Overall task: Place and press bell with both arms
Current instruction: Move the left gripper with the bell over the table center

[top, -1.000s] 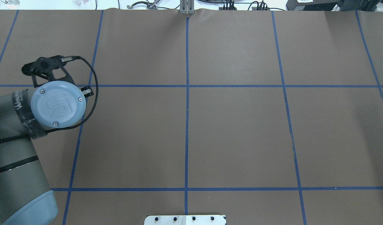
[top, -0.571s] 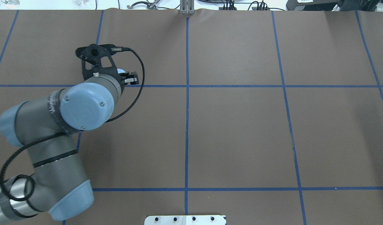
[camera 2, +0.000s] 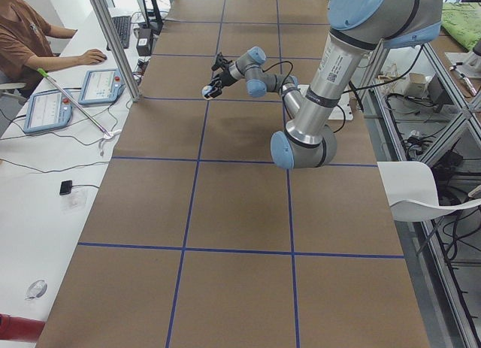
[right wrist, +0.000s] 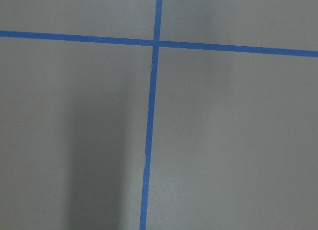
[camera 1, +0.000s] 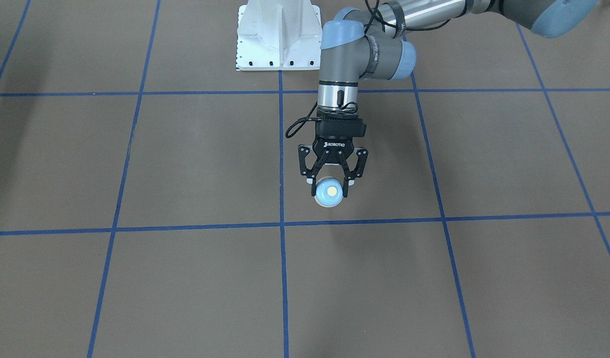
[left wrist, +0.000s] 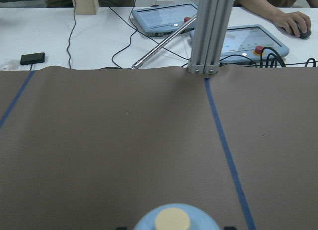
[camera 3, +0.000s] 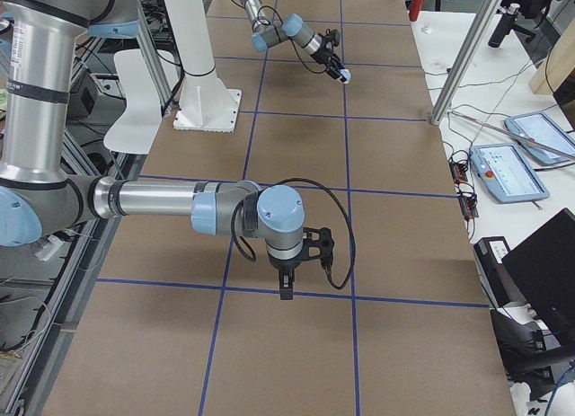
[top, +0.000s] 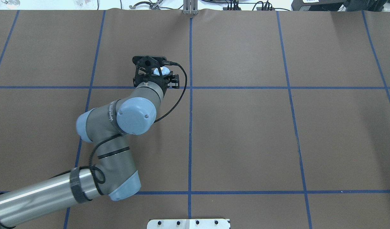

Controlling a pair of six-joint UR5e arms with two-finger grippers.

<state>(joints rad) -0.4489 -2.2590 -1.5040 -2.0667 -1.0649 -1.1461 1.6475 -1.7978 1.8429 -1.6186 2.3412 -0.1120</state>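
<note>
**Set the bell down flat before letting go**

The left gripper (camera 1: pixel 330 180) is clamped on the bell (camera 1: pixel 329 193), one finger on each side of the blue dome, with the cream button (left wrist: pixel 172 219) showing. In the overhead view the bell is at about eleven o'clock from the middle of the table (top: pixel 246 133), just beyond a blue tape line (top: pixel 246 87). It appears to hang clear of the surface. To do this well, level the wrist so the base meets the table squarely, lower gently, and release only once it rests. A tilted drop could let it roll. The right gripper (camera 3: pixel 286 286) hangs well apart, toward three o'clock. It is open.
</note>
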